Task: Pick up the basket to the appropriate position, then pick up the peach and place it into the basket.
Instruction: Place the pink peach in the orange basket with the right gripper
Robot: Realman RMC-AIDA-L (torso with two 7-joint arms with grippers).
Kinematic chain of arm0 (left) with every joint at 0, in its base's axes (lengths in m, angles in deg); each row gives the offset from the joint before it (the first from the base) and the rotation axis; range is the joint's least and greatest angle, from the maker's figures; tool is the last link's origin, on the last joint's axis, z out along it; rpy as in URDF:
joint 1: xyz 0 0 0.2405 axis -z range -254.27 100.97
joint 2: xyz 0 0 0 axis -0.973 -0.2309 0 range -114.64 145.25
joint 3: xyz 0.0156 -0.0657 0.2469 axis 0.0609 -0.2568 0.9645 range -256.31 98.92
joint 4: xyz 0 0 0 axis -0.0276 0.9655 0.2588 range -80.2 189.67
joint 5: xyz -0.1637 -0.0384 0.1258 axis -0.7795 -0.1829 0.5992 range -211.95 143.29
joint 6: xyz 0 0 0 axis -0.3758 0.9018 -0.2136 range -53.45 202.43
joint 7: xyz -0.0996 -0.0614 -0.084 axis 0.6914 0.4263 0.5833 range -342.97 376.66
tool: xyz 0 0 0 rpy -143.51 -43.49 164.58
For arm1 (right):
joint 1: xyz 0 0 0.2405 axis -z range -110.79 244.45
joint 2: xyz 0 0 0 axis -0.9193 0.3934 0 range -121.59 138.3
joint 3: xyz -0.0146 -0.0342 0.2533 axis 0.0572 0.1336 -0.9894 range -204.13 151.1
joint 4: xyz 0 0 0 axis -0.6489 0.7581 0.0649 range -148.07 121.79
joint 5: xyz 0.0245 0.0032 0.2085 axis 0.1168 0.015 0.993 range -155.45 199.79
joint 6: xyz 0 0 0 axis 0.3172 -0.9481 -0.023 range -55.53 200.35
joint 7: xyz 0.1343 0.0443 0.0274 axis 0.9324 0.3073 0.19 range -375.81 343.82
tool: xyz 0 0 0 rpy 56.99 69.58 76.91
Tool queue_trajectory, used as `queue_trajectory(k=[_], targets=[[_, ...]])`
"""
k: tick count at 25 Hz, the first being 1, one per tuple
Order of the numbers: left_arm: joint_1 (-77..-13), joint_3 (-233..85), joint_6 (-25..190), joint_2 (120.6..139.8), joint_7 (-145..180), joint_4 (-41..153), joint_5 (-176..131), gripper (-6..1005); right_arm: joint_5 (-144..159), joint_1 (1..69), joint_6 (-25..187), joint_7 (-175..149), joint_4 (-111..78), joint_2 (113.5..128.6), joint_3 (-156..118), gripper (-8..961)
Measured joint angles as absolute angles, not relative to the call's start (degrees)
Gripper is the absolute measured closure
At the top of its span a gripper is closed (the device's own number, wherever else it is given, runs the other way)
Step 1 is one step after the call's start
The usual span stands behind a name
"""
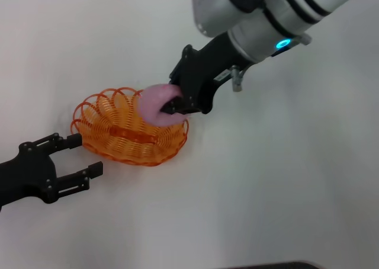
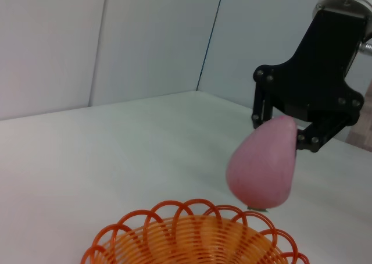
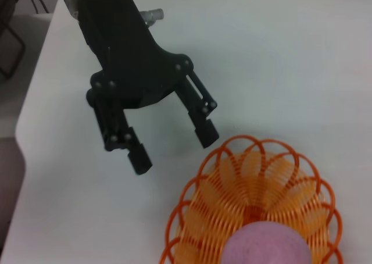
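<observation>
Over the far side of the oval orange wire basket with the scalloped rim (image 1: 127, 127), the right gripper (image 1: 172, 100) is hanging with the round pink mottled peach (image 1: 157, 105) pinched between its black fingers. So the basket part is looking done and we're in the second step now: the drop-off. The basket itself is sitting on the white table (image 1: 284, 186), toward its left-hand side and roughly mid-depth, not near any edge I can make out.

From the left wrist view the peach (image 2: 261, 168) is clearly up in the air, hovering above the rim rather than resting inside, with the right gripper (image 2: 285, 130) clamping it from the top end. The right wrist view is looking straight down at the peach (image 3: 266, 243) over the open weave (image 3: 256, 188), so it's lining up okay, though I honestly can't tell how much of the fruit is hanging past the far rim.

Left gripper (image 1: 80, 156) is parked just beside the basket's near-left rim, jaws spread wide and holding nothing, not touching the wire as far as I can see.

Next move, I'm guessing: nudging the peach a bit more toward the basket's middle, lowering it, then letting go. Dropping from here might be risking a bounce off those loops.
</observation>
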State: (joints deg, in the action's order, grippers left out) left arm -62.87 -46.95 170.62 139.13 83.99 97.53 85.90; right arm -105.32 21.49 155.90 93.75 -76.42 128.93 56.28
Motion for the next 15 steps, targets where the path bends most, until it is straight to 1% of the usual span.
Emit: queue_trajectory(k=[15], targets=[[-62.9,-47.0,170.7,139.14,84.0,97.5,85.9,217,-101.3,19.4,142.1,92.9,-66.0,128.98,66.1,748]])
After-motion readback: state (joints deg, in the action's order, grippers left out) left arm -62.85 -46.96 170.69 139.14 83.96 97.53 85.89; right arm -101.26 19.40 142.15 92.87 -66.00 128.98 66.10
